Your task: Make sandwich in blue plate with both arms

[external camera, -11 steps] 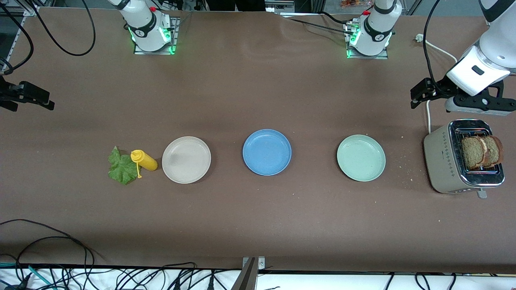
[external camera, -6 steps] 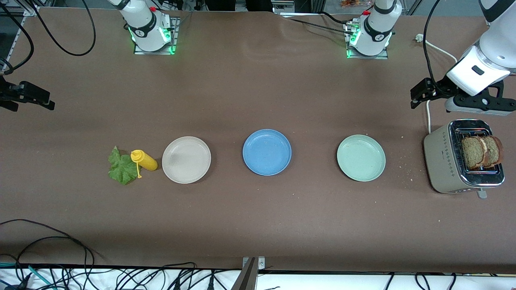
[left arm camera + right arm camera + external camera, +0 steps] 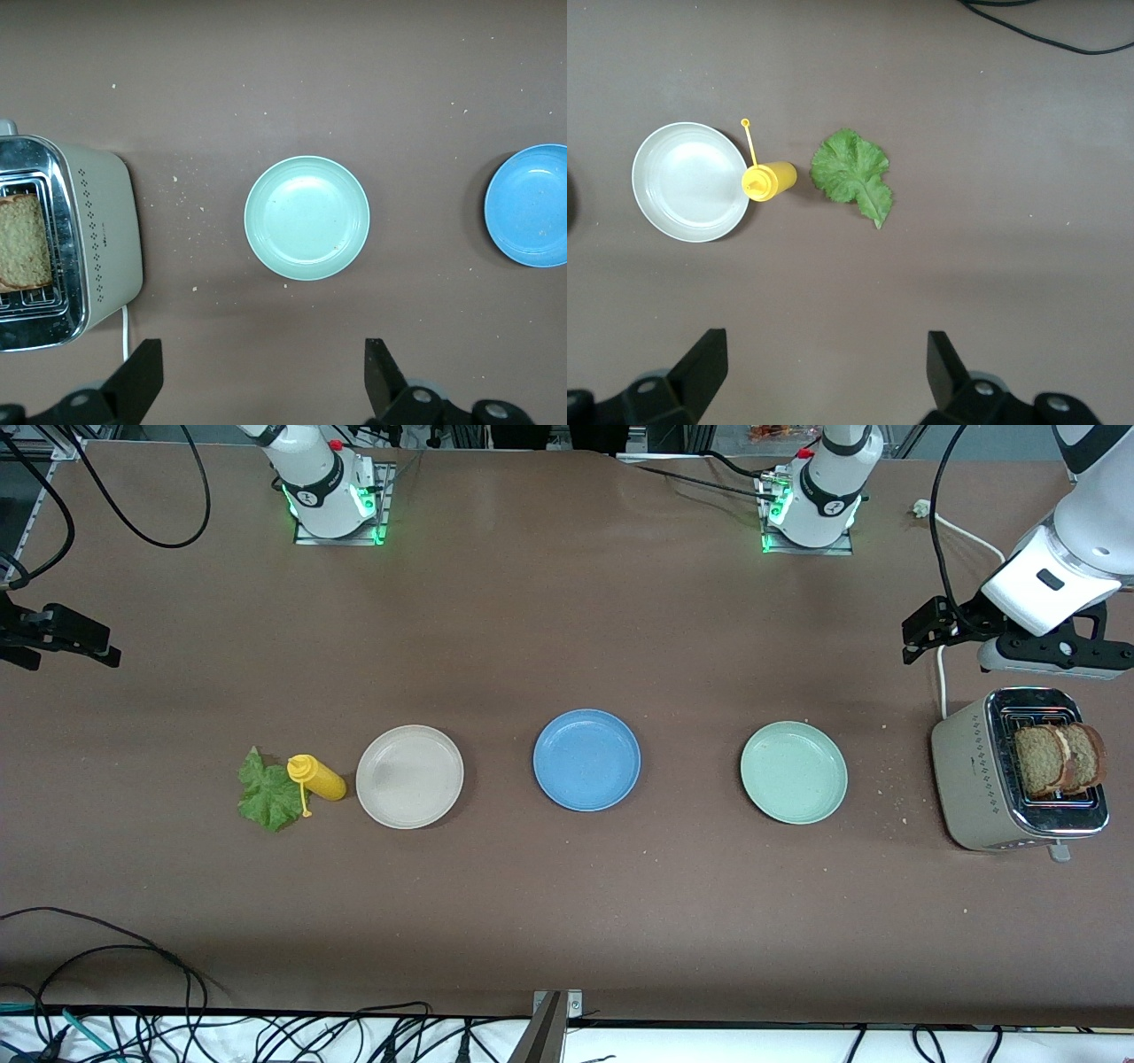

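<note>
The blue plate point(image 3: 586, 759) point(image 3: 529, 205) sits bare at the table's middle. The sandwich's parts lie apart. Two brown bread slices point(image 3: 1059, 758) point(image 3: 22, 241) stand upright in the toaster point(image 3: 979, 779) at the left arm's end. A green lettuce leaf point(image 3: 268, 793) point(image 3: 852, 173) lies flat on the table toward the right arm's end. My left gripper point(image 3: 926, 631) point(image 3: 262, 372) hangs open and holds nothing, high over the table beside the toaster. My right gripper point(image 3: 62, 638) point(image 3: 826, 363) is open too, up over the table's edge at the right arm's end.
A yellow squeeze bottle point(image 3: 317, 777) point(image 3: 769, 180) lies between the lettuce and a beige-white plate point(image 3: 409, 776) point(image 3: 691, 181). A mint-green plate point(image 3: 794, 772) point(image 3: 306, 218) sits between the blue plate and the toaster. Crumbs dot the table near the toaster. Cables run along the front edge.
</note>
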